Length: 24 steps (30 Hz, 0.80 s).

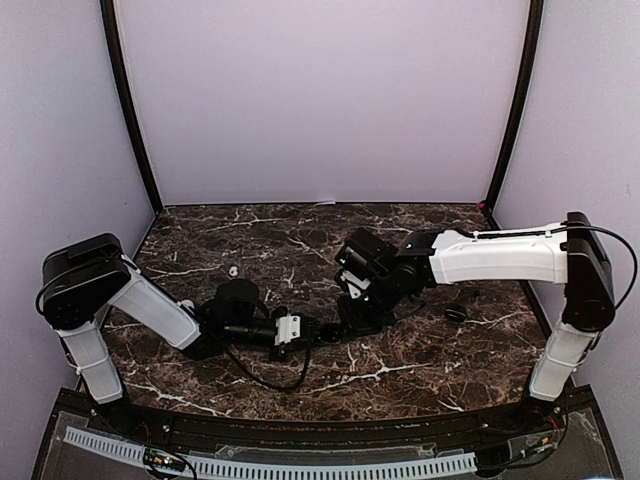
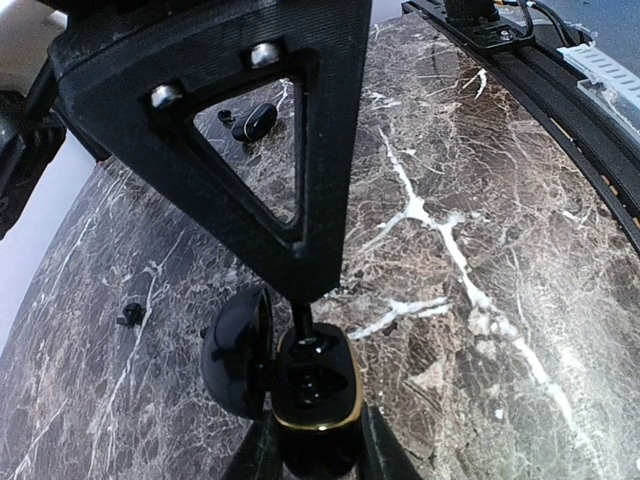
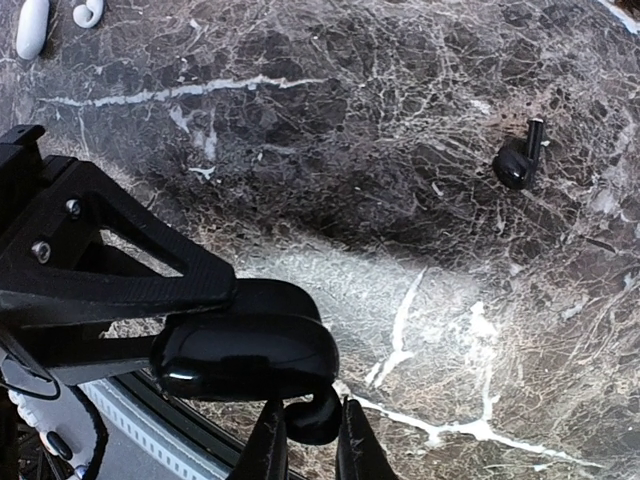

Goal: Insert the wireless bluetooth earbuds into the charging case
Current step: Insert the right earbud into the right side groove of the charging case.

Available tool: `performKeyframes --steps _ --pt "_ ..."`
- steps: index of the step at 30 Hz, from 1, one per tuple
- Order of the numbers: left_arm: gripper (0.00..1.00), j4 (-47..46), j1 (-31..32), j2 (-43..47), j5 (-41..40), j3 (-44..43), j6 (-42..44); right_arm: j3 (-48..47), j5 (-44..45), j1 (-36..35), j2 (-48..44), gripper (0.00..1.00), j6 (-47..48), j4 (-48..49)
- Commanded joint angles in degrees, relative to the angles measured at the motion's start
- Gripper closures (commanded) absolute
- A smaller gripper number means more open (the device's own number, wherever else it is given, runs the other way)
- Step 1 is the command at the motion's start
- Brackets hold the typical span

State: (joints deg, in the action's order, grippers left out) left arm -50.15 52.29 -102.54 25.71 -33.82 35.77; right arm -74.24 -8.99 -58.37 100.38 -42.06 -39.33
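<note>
The black charging case (image 2: 318,400) with a gold rim has its lid (image 2: 235,350) swung open to the left. My left gripper (image 2: 318,455) is shut on the case's body, low over the table's middle (image 1: 318,330). My right gripper (image 3: 312,440) is shut on a black earbud (image 3: 315,415), directly above the case (image 1: 352,318). The earbud's stem (image 2: 300,318) reaches down into the case's far socket. In the right wrist view the glossy lid (image 3: 245,355) hides the sockets.
Another black earbud (image 3: 520,160) lies loose on the marble, and one more (image 2: 130,315) lies behind and to the right of the case. A white case (image 3: 32,25) and a white earbud (image 3: 88,12) sit far off. A small black piece (image 1: 456,312) lies under the right arm.
</note>
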Motion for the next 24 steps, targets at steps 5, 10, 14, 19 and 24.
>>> performKeyframes --steps 5,10,14,19,24 --pt "1.00 -1.6 0.8 1.1 0.6 -0.4 1.1 -1.8 1.4 -0.3 1.7 1.00 0.1 -1.1" --pt "1.00 -0.7 1.2 1.2 0.0 -0.7 1.8 -2.1 1.7 -0.3 2.2 1.00 -0.3 -1.1" --pt "1.00 0.7 1.6 1.0 -0.6 -1.5 1.7 -2.3 1.7 -0.3 2.4 1.00 -0.8 -0.6" --pt "1.00 2.9 2.4 1.1 -2.6 -3.1 1.1 -2.7 3.5 -0.3 3.1 1.00 -1.5 -1.6" --pt "1.00 5.1 3.0 1.0 -4.1 -4.7 -0.1 -3.0 5.4 -0.3 3.6 1.00 -2.8 -1.8"
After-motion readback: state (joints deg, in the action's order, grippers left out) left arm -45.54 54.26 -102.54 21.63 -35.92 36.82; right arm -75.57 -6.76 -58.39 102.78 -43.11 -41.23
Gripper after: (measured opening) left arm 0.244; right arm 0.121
